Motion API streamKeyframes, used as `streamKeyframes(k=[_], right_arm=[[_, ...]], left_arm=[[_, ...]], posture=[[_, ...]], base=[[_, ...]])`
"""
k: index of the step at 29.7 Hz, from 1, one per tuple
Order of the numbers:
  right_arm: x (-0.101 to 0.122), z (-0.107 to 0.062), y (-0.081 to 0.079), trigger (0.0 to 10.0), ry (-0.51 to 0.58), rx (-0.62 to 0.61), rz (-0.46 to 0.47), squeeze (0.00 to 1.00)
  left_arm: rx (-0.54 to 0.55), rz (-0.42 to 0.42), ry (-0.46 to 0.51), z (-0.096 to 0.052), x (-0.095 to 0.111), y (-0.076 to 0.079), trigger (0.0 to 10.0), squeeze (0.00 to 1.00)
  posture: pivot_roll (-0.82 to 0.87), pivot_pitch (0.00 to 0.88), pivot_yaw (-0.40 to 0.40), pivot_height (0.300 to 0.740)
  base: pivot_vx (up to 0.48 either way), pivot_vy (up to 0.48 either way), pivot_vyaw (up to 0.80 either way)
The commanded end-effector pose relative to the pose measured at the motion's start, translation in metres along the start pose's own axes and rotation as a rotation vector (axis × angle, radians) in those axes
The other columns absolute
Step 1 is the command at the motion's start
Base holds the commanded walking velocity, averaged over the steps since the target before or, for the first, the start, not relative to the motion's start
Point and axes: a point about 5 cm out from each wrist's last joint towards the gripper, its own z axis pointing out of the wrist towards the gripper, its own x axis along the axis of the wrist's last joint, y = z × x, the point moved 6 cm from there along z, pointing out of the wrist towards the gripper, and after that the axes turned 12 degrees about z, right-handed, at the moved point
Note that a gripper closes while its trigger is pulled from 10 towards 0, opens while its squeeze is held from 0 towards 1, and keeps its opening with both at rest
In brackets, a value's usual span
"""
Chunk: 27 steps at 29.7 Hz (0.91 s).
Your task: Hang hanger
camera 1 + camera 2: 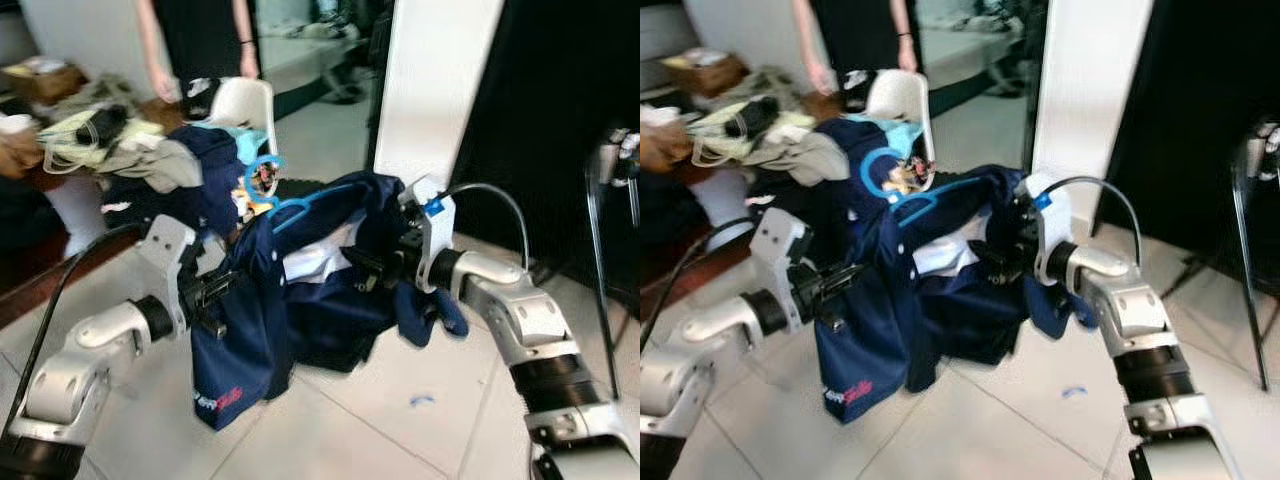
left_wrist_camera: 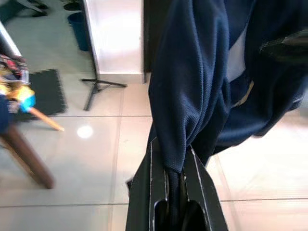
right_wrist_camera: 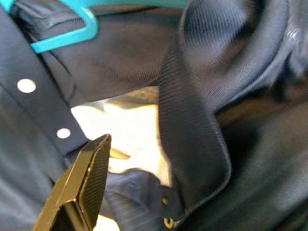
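Two hands hold one navy shirt (image 1: 300,300) up between them above the pale tiled floor (image 1: 380,420). The left hand (image 1: 222,285) is clamped on a bunched fold of the cloth; in the left wrist view its two black fingers (image 2: 144,192) pinch the fabric, which hangs in deep creases. The right hand (image 1: 372,262) reaches into the garment near the collar; in the right wrist view one finger (image 3: 86,178) lies against the button strip, where two white snaps show. Whether this hand is closed on anything cannot be told.

One turquoise hanger (image 1: 290,205) sits at the top of the shirt, its hook (image 1: 262,170) rising above the neck and its arm running along the shoulder under the cloth. The shirt is dark blue with a white inner panel and red lettering near the lower hem, which hangs just above the floor. One small blue scrap (image 1: 422,400) lies on the tiles.

Behind stands one white chair (image 1: 245,105) with a light blue cloth on it. Left of it, a heap of pale garments (image 1: 100,140) covers a worktop (image 1: 40,185). One person (image 1: 200,40) stands farthest back. One black stand (image 1: 600,230) rises at the right.
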Motion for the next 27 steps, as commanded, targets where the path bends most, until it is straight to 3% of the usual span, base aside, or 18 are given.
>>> streamKeyframes(k=[1,5,13,15,17,27], right_arm=[[-0.003,0.005,-0.004,10.0,-0.008,0.008,-0.022,0.0],[-0.012,0.007,-0.002,10.0,-0.006,0.017,-0.017,0.0],[-0.018,0.008,-0.004,10.0,-0.012,0.033,-0.005,0.0],[-0.022,0.007,-0.01,10.0,-0.001,0.112,0.117,0.0],[-0.021,0.007,-0.012,10.0,0.008,0.14,0.171,0.0],[-0.014,0.008,-0.007,10.0,0.075,0.168,0.273,0.0]], left_arm=[[0.008,-0.003,0.051,0.001,0.008,-0.003,10.0,0.0],[-0.127,-0.075,0.078,0.009,0.006,0.014,10.0,0.0],[-0.146,-0.112,0.077,0.009,0.005,0.015,10.0,0.0],[-0.172,-0.153,0.063,0.01,0.001,0.015,10.0,0.0],[-0.174,-0.162,0.057,0.01,0.0,0.015,10.0,0.0],[-0.227,-0.112,0.058,0.011,0.0,0.024,10.0,0.0]], posture=[[-0.03,0.016,0.037,0.74],[-0.02,0.012,0.031,0.74],[-0.02,0.013,0.031,0.74],[-0.03,0.017,0.039,0.74],[-0.03,0.011,0.036,0.74],[-0.05,0.006,0.021,0.74]], base=[[0.0,0.0,0.0],[0.0,0.0,0.0],[0.0,0.0,0.0],[0.0,0.0,0.0],[0.0,0.0,0.0],[0.0,0.0,0.0]])
